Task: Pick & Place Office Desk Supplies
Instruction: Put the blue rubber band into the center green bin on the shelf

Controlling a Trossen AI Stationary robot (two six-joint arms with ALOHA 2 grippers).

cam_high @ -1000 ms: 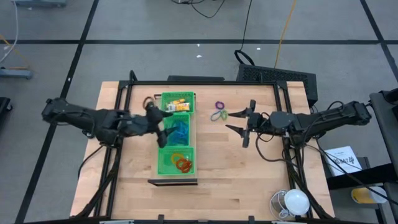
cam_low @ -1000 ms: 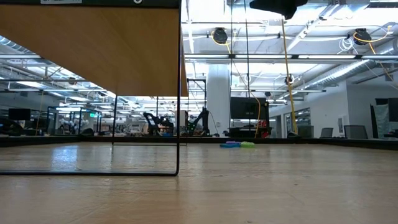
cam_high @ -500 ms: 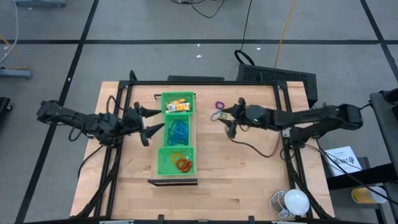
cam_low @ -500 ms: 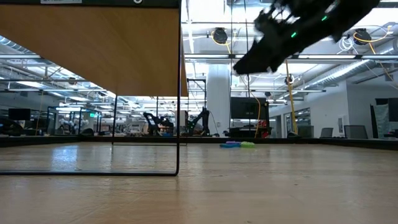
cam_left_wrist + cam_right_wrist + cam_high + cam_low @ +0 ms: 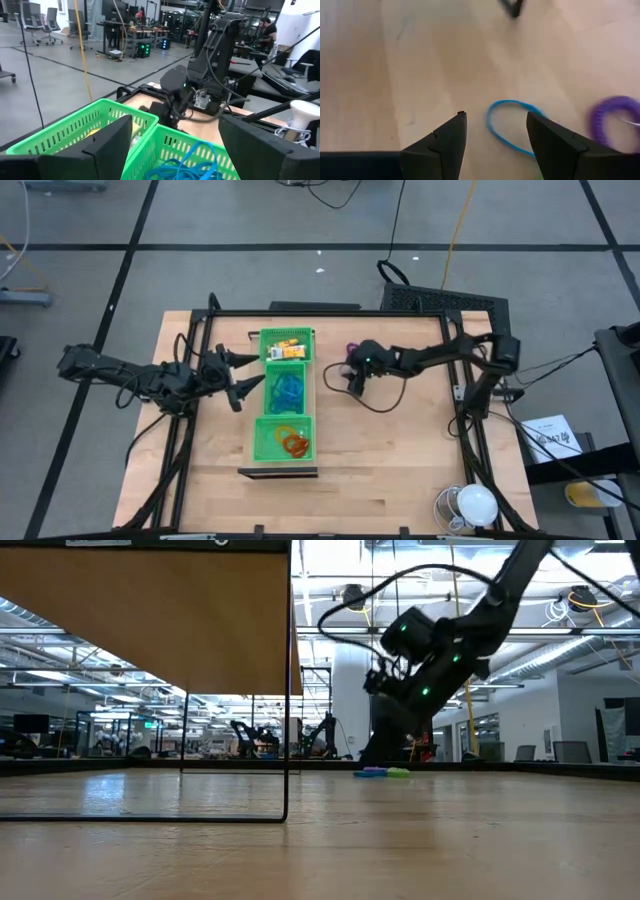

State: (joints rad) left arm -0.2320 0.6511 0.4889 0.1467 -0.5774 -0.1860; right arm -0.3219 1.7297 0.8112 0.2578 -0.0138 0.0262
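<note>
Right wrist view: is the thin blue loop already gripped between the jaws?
No, the thin blue loop lies flat on the wooden table, ahead of the open right gripper.

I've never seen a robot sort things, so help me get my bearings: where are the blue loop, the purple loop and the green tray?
blue loop (image 5: 512, 126): right wrist view, on its band.
purple loop (image 5: 615, 119): right wrist view, on its ring.
green tray (image 5: 257, 442): high view, on its left wall.

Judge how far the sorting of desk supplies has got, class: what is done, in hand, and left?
Done: the green tray holds yellow pieces, blue loops and orange-red loops. In hand: the right gripper, open, hangs over a blue loop on the table, nothing gripped; the left gripper waits open beside the tray. Left: that loop and a purple one.
</note>
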